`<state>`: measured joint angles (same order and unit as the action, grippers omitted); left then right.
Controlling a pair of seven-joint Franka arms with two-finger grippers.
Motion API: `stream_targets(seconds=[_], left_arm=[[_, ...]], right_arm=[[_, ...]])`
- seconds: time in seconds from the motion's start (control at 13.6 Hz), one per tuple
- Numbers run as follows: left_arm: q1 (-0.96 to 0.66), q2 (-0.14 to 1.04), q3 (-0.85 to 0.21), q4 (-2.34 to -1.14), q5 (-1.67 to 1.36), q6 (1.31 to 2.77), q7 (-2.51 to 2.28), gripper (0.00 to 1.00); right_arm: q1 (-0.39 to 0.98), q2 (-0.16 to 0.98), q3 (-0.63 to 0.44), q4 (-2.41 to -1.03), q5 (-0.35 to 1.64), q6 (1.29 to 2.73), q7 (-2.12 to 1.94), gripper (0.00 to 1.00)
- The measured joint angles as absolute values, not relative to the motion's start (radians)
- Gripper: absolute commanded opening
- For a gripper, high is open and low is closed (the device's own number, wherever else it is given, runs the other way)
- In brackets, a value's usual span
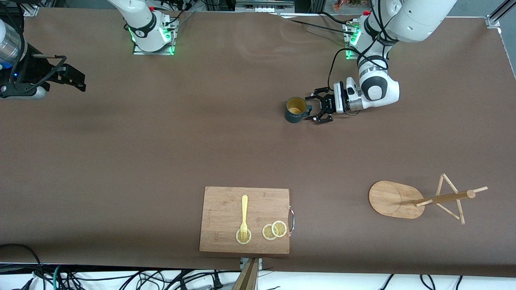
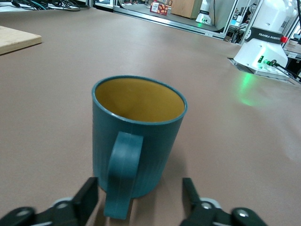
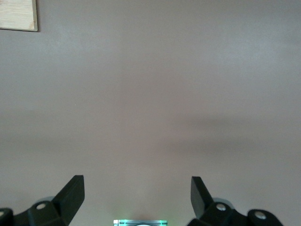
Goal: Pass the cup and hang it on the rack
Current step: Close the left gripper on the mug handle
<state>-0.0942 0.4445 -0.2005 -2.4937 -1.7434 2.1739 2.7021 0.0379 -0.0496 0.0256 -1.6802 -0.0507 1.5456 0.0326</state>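
The dark teal cup (image 1: 295, 109) with a mustard-yellow inside stands upright on the brown table, its handle (image 1: 308, 108) turned toward the left arm. My left gripper (image 1: 315, 108) is low at the table beside the cup, open, with its fingers on either side of the handle and not touching it. In the left wrist view the cup (image 2: 141, 136) fills the middle, and the handle (image 2: 122, 174) sits between the open fingers (image 2: 87, 194). The wooden rack (image 1: 403, 199) stands nearer to the front camera, at the left arm's end. My right gripper (image 1: 74, 78) waits open and empty over the right arm's end (image 3: 137, 190).
A wooden cutting board (image 1: 225, 201) with a metal handle lies at the table's near edge, holding a yellow fork (image 1: 244, 215) and lemon slices (image 1: 274, 230). Its corner shows in the right wrist view (image 3: 18, 14). The right arm's base (image 2: 261, 52) shows in the left wrist view.
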Motion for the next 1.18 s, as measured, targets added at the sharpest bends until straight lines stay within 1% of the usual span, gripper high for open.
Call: stream_targets(seconds=[0.22, 0.29, 0.37, 0.44, 0.51, 0.88, 1.03, 1.18], left_arm=[[-0.094, 0.447, -0.201, -2.493, -1.745, 2.174, 2.713, 0.47], [-0.094, 0.447, -0.201, -2.492, -1.745, 2.174, 2.714, 0.19], [-0.094, 0.447, -0.201, -2.492, -1.745, 2.174, 2.713, 0.17], [-0.094, 0.447, -0.2, -2.492, -1.745, 2.175, 2.712, 0.1], [-0.094, 0.447, -0.2, -2.492, -1.745, 2.175, 2.712, 0.0], [-0.069, 0.426, -0.194, -2.476, -1.726, 2.177, 2.626, 0.0], [-0.026, 0.38, -0.193, -2.454, -1.59, 2.176, 2.409, 0.0], [0.04, 0.304, -0.191, -2.436, -1.435, 2.147, 2.156, 0.0]], right_arm=[[0.038, -0.05, 0.026, -1.68, -0.051, 1.546, 0.033, 1.0], [0.038, -0.05, 0.026, -1.68, -0.051, 1.546, 0.033, 1.0], [0.038, -0.05, 0.026, -1.68, -0.051, 1.546, 0.033, 1.0], [0.038, -0.05, 0.026, -1.68, -0.051, 1.546, 0.033, 1.0], [0.038, -0.05, 0.026, -1.68, -0.051, 1.546, 0.033, 1.0], [0.038, -0.049, 0.025, -1.68, -0.051, 1.546, 0.033, 1.0], [0.038, -0.049, 0.025, -1.68, -0.051, 1.546, 0.033, 1.0], [0.038, -0.049, 0.025, -1.68, -0.051, 1.546, 0.033, 1.0]])
